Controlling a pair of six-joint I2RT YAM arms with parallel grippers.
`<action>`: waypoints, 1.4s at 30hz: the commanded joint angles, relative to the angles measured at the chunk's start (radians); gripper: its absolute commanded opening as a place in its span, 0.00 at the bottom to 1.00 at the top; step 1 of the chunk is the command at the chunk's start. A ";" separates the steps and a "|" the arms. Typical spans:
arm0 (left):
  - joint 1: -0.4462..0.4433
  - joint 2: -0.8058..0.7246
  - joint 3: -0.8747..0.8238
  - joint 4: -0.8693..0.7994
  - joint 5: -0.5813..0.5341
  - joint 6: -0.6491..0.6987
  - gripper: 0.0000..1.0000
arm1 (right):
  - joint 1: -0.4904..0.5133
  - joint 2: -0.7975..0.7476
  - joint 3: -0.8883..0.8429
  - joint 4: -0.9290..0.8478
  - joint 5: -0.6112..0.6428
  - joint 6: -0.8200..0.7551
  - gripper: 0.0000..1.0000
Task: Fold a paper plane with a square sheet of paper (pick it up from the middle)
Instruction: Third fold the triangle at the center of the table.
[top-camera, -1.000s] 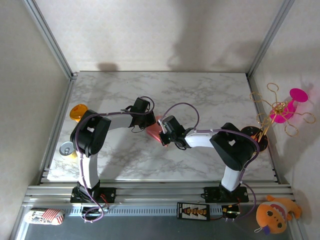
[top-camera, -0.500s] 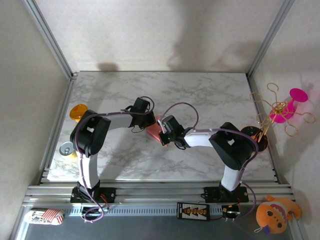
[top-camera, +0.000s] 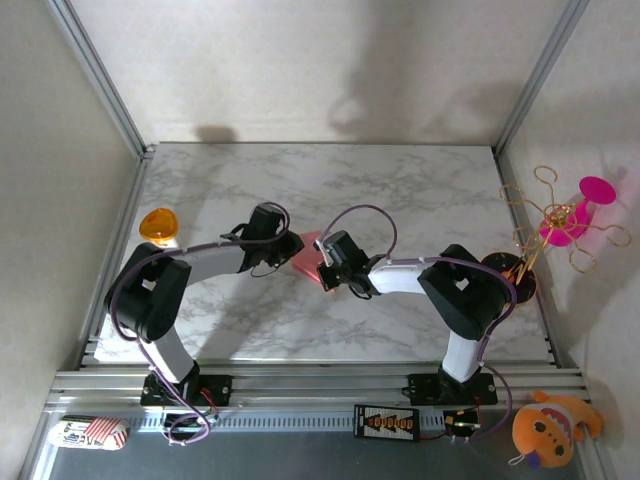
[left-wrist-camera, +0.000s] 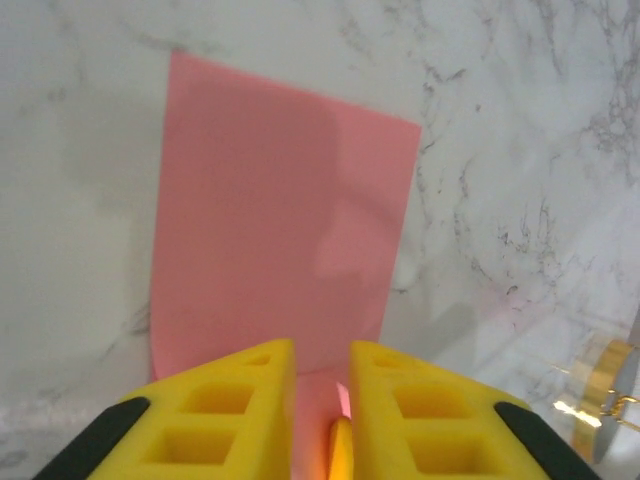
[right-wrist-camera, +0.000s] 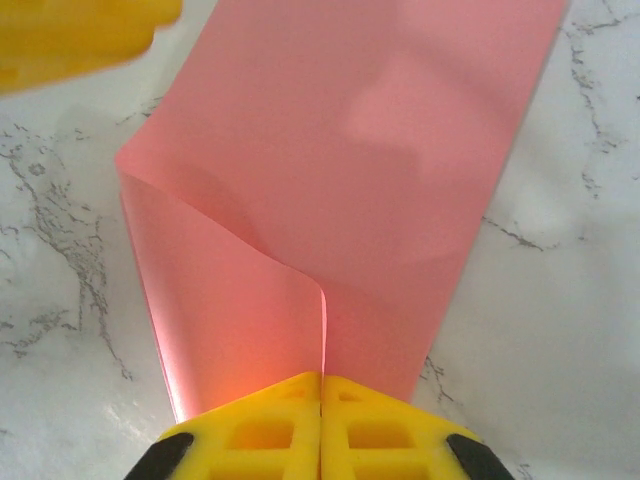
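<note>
The sheet (left-wrist-camera: 280, 200) lies near the middle of the tabletop (top-camera: 400, 190), between the two hands and mostly flat on the marble; the right wrist view shows its near-left part lifted off the surface and curling over in a soft loop.

The right hand (right-wrist-camera: 321, 380) has its fingers pressed together on that raised part, where the paper runs up into a thin vertical pleat; so it is clamped on the sheet. The left hand (left-wrist-camera: 322, 350) sits at the opposite edge with its fingers a little apart; the edge of the sheet shows in the narrow gap, and it does not look pinched there.

On progress, I judge the task to be in its early part; the sheet is out on the tabletop and in hand, and a first fold seems to be forming; but the bend is rounded, not pressed into a sharp crease. No pointed nose, centre crease or wings can be seen. What is left is nearly all of it: lay the lifted flap over, flatten the crease, turn in the corners, fold the wings.
</note>
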 joint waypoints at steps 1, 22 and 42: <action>-0.033 -0.023 -0.034 0.073 0.034 -0.105 0.16 | -0.006 0.030 0.011 -0.028 0.010 0.009 0.08; -0.100 0.034 -0.113 0.169 0.013 -0.236 0.03 | -0.006 0.039 0.016 -0.035 0.015 0.015 0.08; -0.107 0.014 -0.155 0.171 -0.009 -0.247 0.02 | -0.006 0.056 0.024 -0.042 0.015 0.026 0.08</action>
